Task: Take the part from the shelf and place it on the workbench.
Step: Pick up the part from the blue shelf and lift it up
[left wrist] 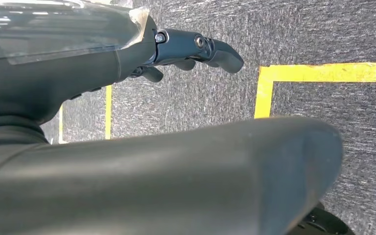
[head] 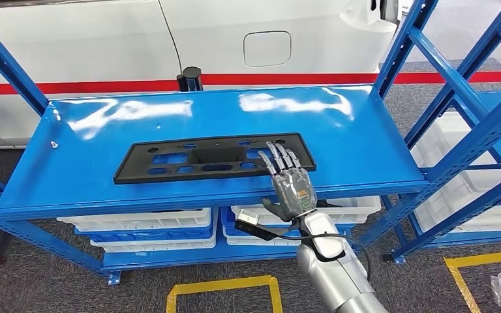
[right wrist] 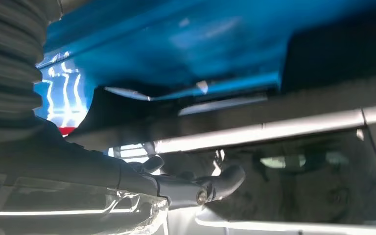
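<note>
In the head view the black part (head: 215, 158), a long flat panel with cut-outs, is lying flat on the top board of the blue shelf (head: 378, 153), running along its front half. The right hand (head: 289, 178) is reaching in from below, its fingers spread and stretched forward over the part's right end; whether they are touching it cannot be told, and nothing is being held. White bins (head: 137, 222) are sitting on the lower level, and a white car (head: 267, 39) with a red barrier belt in front of it is standing behind the shelf. The right wrist view is looking out past the right hand (right wrist: 196, 188) at the blue board (right wrist: 176, 44) and dark blurred shapes. The left wrist view is giving the left hand (left wrist: 196, 49), fingers loosely extended and holding nothing, hanging over grey carpet (left wrist: 323, 29) marked with yellow tape (left wrist: 323, 72).
</note>
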Tool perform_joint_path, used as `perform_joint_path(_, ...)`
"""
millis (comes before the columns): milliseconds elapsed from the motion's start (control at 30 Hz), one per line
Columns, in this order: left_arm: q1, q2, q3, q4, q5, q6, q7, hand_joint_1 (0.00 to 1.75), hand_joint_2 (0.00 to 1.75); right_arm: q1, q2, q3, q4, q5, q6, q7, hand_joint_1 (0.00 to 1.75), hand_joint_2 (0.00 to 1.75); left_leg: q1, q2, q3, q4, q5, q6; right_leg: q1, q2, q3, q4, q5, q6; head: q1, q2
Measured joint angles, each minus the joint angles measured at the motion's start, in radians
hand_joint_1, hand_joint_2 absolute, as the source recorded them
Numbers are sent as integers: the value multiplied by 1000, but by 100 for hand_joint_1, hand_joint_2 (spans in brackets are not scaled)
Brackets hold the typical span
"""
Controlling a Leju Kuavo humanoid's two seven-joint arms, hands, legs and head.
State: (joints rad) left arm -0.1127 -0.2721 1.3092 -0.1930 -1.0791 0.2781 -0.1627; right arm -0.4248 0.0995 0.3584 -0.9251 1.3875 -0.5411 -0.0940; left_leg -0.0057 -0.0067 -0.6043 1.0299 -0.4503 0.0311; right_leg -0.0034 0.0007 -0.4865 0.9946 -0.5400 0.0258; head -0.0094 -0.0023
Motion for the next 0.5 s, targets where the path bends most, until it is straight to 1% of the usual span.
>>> perform_joint_path(100, 0, 0, 0, 0, -1, -8, -2, 0, 0, -29, 2, 15, 60, 4, -5, 5, 0, 175, 0, 2, 0, 0, 0, 0, 0, 1, 3, 0, 0, 0, 0, 0)
perform_joint_path(200, 0, 0, 0, 0, -6, -14, -6, 0, 0, -44, 2, 24, 88, 14, -4, 17, 0, 175, 0, 2, 1, 0, 0, 0, 0, 1, -1, 0, 0, 0, 0, 0)
perform_joint_path(500, 1, 3, -4, 0, -23, -36, -14, 0, 0, -91, 2, 46, 167, 81, -34, 78, 0, 175, 3, 2, 4, -1, 2, -3, 2, 1, 0, 0, 2, -1, 0, 0)
